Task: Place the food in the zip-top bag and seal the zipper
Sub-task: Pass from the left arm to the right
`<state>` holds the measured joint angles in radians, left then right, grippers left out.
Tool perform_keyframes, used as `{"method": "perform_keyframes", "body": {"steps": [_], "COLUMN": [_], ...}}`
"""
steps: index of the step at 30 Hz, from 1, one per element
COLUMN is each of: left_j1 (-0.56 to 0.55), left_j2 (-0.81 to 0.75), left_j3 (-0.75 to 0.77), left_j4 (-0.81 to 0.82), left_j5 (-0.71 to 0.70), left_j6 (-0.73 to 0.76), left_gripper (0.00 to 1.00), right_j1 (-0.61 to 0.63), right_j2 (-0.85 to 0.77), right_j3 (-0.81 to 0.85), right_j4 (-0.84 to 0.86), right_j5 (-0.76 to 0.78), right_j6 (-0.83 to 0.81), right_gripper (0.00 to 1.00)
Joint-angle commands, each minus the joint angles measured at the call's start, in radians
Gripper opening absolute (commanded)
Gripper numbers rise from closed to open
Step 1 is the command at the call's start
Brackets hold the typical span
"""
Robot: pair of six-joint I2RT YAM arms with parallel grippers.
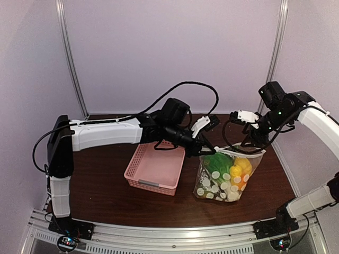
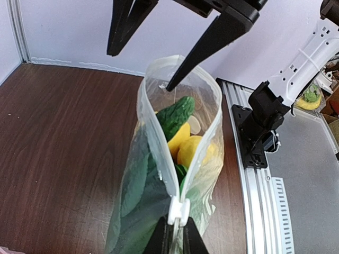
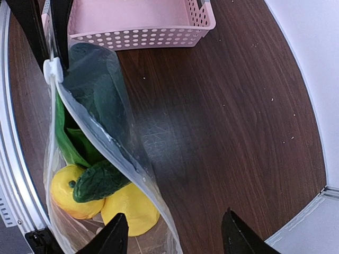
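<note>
My left gripper [image 2: 176, 230] was pinched shut on the near end of the zipper [image 2: 159, 161], holding the zip-top bag [image 1: 225, 182] upright on the worktop [image 1: 106, 185] beside the pink basket [image 1: 155, 168]. My right gripper [image 3: 174, 222] stood wide at the far end, gripping nothing. Cucumber [image 2: 177, 114], lemons [image 2: 193, 151] and leafy greens [image 3: 66, 137] lay inside.

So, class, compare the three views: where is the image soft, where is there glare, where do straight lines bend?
Top external: soft and grainy, the zip-top bag coarsely resolved. Left wrist: the bag's mouth is crisp. Right wrist: a pale sheen on the table, whose edge bows from lens distortion.
</note>
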<state>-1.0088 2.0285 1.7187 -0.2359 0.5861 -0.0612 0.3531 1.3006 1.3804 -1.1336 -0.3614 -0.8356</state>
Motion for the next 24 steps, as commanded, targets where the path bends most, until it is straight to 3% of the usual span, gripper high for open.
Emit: {"method": "perform_keyframes", "body": {"steps": [1,10,13,16,22,24], "left_j1": [0.004,0.004,0.012,0.038,0.059,0.058], "left_j2": [0.009,0.007,0.009,0.018,0.021,0.028], "left_j3": [0.022,0.011,-0.005,-0.004,0.028,-0.003], "left_j4": [0.068,0.088,0.139,0.209,0.348,0.389], "left_j5": [0.020,0.008,0.003,-0.028,-0.061,-0.052], "left_j6": [0.017,0.023,0.027,0.035,0.085,0.065], "left_gripper": [0.02,0.01,0.00,0.00,0.03,0.21], "right_j1": [-0.025,-0.053,-0.079,-0.116,-0.136,-0.113], "right_j2": [-0.015,-0.002,0.040,0.074,-0.006,-0.048], "right_j3": [0.015,-0.091,-0.083,-0.015,0.197,0.154], "right_j4": [-0.059,0.031,0.054,0.062,0.122,0.137], "right_j5": [-0.002,0.024,0.016,0.012,-0.083,-0.136], "right_j6": [-0.018,-0.033,-0.034,-0.014,0.104,0.135], "right_gripper": [0.61,0.57,0.36,0.00,0.00,0.00]}}
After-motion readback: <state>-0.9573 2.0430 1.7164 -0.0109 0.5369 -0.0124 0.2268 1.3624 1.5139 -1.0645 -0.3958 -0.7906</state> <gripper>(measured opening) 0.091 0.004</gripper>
